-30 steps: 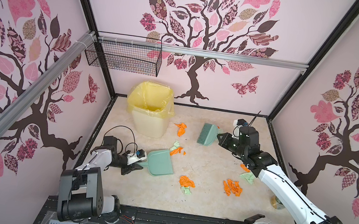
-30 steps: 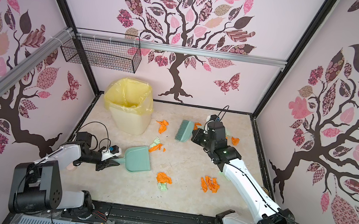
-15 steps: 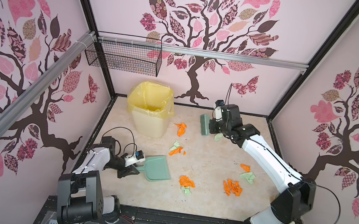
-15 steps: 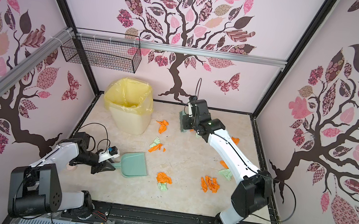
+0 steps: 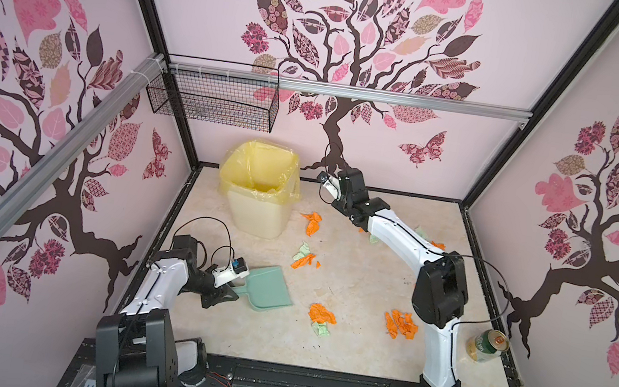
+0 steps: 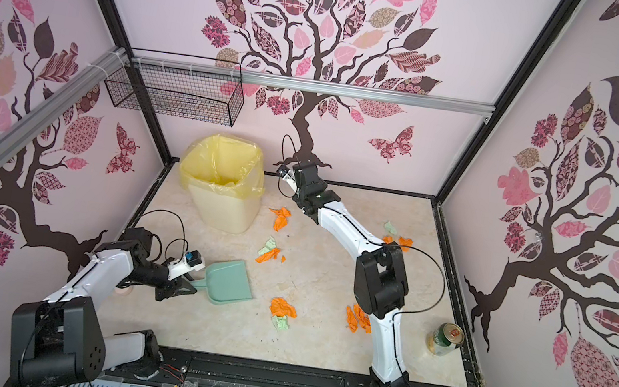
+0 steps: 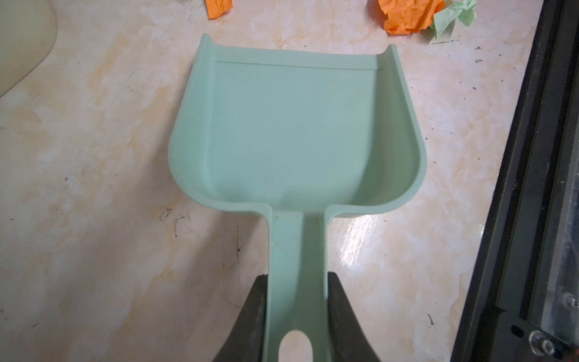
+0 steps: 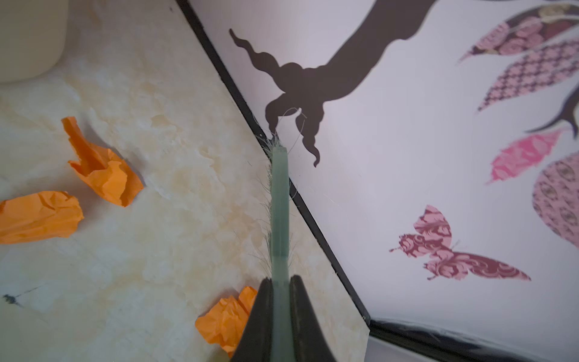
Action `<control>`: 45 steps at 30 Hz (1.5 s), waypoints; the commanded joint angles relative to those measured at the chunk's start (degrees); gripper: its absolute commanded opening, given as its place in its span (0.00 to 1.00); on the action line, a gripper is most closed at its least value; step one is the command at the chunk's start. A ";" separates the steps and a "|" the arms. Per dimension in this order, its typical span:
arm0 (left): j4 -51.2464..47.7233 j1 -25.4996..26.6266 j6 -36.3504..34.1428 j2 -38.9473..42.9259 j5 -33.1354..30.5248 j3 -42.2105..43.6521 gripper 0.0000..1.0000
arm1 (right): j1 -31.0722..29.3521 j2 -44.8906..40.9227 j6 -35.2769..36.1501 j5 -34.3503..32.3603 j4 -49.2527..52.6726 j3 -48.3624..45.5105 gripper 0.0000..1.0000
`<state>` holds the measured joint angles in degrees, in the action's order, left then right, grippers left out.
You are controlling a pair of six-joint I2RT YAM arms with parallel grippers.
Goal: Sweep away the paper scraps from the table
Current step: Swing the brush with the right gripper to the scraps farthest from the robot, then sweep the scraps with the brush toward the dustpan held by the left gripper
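Observation:
Orange and mint paper scraps lie scattered over the beige table (image 5: 348, 285): a pair (image 5: 311, 222) right of the bin, a clump (image 5: 304, 257) mid-table, two clumps (image 5: 322, 314) (image 5: 401, 322) nearer the front. My left gripper (image 7: 297, 277) (image 5: 233, 294) is shut on the handle of the teal dustpan (image 7: 294, 125) (image 6: 228, 280), which lies flat and empty. My right gripper (image 8: 279, 280) (image 5: 330, 191) is shut on a teal brush (image 8: 279, 203), seen edge-on, its tip at the back wall's foot. Orange scraps (image 8: 103, 169) (image 8: 225, 322) lie beside it. The top views hide the brush.
A cream bin with a yellow bag (image 5: 256, 199) stands at the back left. A green can (image 5: 488, 345) sits by the right wall. A wire basket (image 5: 213, 101) hangs high on the back wall. Black rails (image 5: 312, 380) border the table.
My right arm has swung the brush from the right middle of the table leftward to the back wall near the bin. The dustpan has shifted slightly toward the front.

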<state>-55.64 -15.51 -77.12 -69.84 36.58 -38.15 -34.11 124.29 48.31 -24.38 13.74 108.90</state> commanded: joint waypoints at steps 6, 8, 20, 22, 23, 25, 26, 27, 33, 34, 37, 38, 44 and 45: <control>-1.10 -0.44 2.17 -0.60 2.71 -0.28 0.00 | -3.59 6.96 16.57 7.06 -6.64 2.77 0.00; -1.00 -0.49 2.18 -0.73 2.57 -0.32 0.00 | -4.16 6.17 17.35 9.17 -6.32 0.67 0.00; -0.16 -0.66 1.64 -1.27 3.06 0.05 0.00 | -9.18 -4.38 21.03 11.87 -4.46 -18.44 0.00; -0.17 -0.66 1.40 -1.17 2.80 0.00 0.00 | -10.45 -6.48 19.95 10.76 -3.54 -21.09 0.00; -0.15 -0.62 1.28 -1.16 2.72 0.03 0.00 | -11.07 -7.56 19.40 10.27 -3.02 -22.24 0.00; -0.06 -0.66 1.13 -1.24 2.63 -0.20 0.00 | -12.52 -10.39 18.15 9.21 -2.34 -25.70 0.00; -0.04 -0.62 1.18 -1.40 2.64 -0.34 0.00 | -13.22 -11.81 17.74 8.95 -1.96 -27.25 0.00; -0.17 -0.66 1.05 -1.49 2.69 -0.34 0.00 | -13.97 -13.28 17.06 8.62 -1.43 -29.13 0.00; -0.22 -0.66 0.86 -1.92 2.72 -0.55 0.00 | -20.05 -20.99 10.88 4.27 3.40 -38.11 0.00; -0.26 -0.64 0.83 -1.96 2.56 -0.54 0.00 | -21.07 -22.25 9.35 3.57 4.45 -39.36 0.00; -0.23 -0.66 0.41 -1.77 2.15 -0.43 0.00 | -23.56 -26.41 4.80 2.10 6.36 -42.01 0.00; -0.18 -0.66 0.30 -1.76 1.86 -0.44 0.00 | -24.21 -27.65 3.71 1.53 6.31 -42.63 0.00; 0.15 -0.65 -0.71 -1.53 -1.12 -1.64 0.00 | -25.04 -30.16 -9.02 -7.59 10.72 -34.65 0.00; 0.55 -0.66 -0.83 -1.52 -1.96 -2.05 0.00 | -25.04 -29.10 -11.38 -10.06 13.73 -31.34 0.00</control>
<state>-55.64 -15.84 -76.64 -71.44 36.01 -38.20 -59.53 96.03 46.46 -26.96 21.41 70.17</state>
